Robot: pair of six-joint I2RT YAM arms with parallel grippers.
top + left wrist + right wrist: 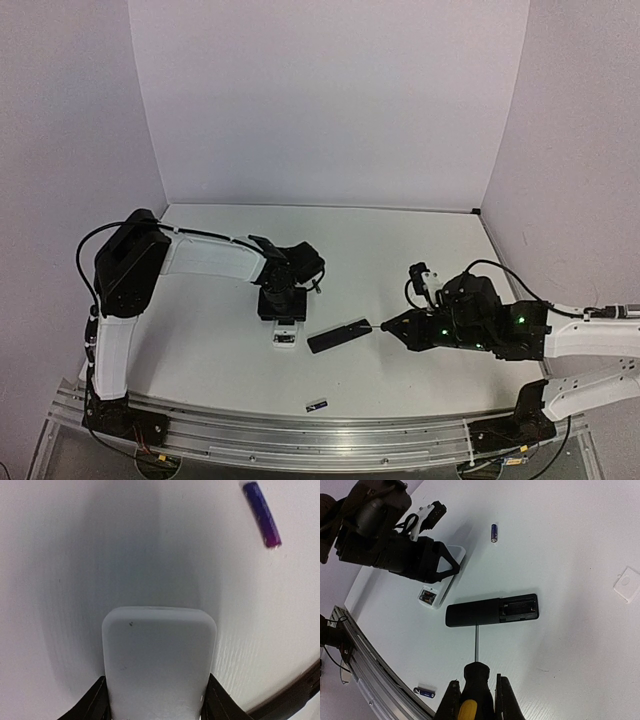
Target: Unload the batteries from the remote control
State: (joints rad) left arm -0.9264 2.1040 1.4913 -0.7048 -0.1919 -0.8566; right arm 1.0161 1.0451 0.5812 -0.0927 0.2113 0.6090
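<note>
The white table [420,240] carries everything. Over its middle hangs the left end effector [283,312], its fingers [92,707] set against both long sides of the white remote [442,580] and holding it. The right end effector [474,702] reaches in from the table's right edge. It is closed narrow on the black-and-yellow handle of the screwdriver [476,680].

The black remote [340,335] lies flat just right of the white remote, between the two end effectors. The screwdriver's tip hovers above it. Its back faces up, and the compartment at one end is uncovered. Whether any cells sit inside is too small to tell. The white remote also shows an open bay at its end, and its contents are unclear as well.

Two batteries lie loose on the table. The near battery [317,405] rests close to the table's near edge, well apart from both end effectors. The far battery [493,532] lies on the far side of the left end effector, near it but not touching.

The left wrist view shows a purple-blue loose cell [262,515] apart from the held remote. Which of the two batteries it is cannot be told.

A small flat white piece [626,584] lies well apart from the black remote.
</note>
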